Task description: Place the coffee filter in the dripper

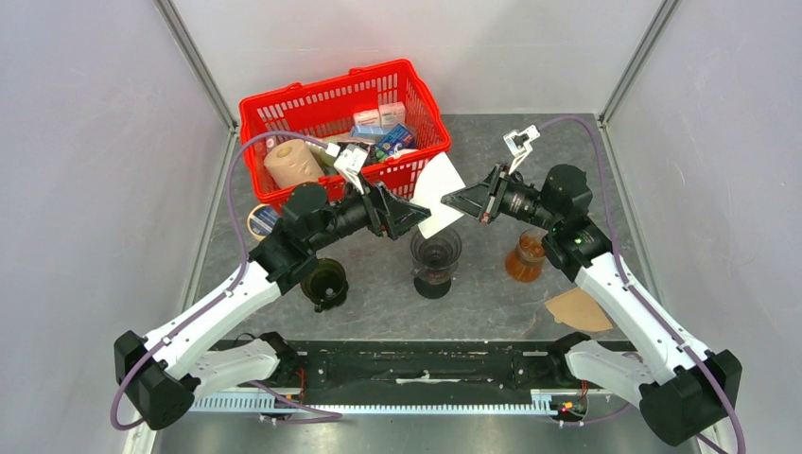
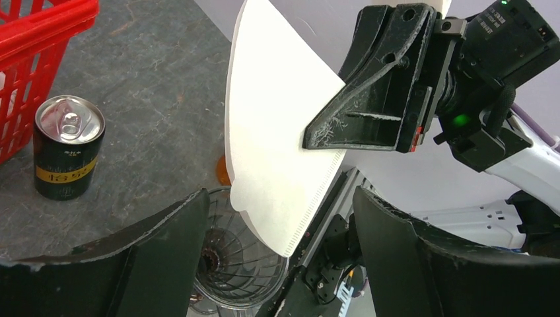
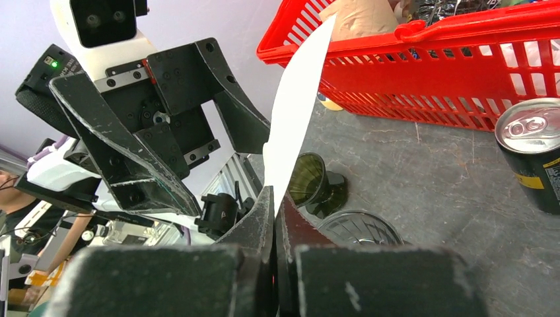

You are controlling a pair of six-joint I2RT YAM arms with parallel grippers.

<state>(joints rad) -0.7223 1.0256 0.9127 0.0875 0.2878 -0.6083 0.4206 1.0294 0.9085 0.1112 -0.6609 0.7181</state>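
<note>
White paper cone filter (image 1: 438,187) is pinched at its edge in my right gripper (image 3: 274,199), jaws pressed together. My left gripper (image 1: 413,214) is spread, straddling the sheet without gripping it. The filter hangs sideways, directly above the clear ribbed dripper (image 1: 436,253). Lowering looks like the right arm's job.

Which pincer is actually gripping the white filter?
The right pincer: shut on the white filter, while the left pincer stands open, clamping nothing.
</note>
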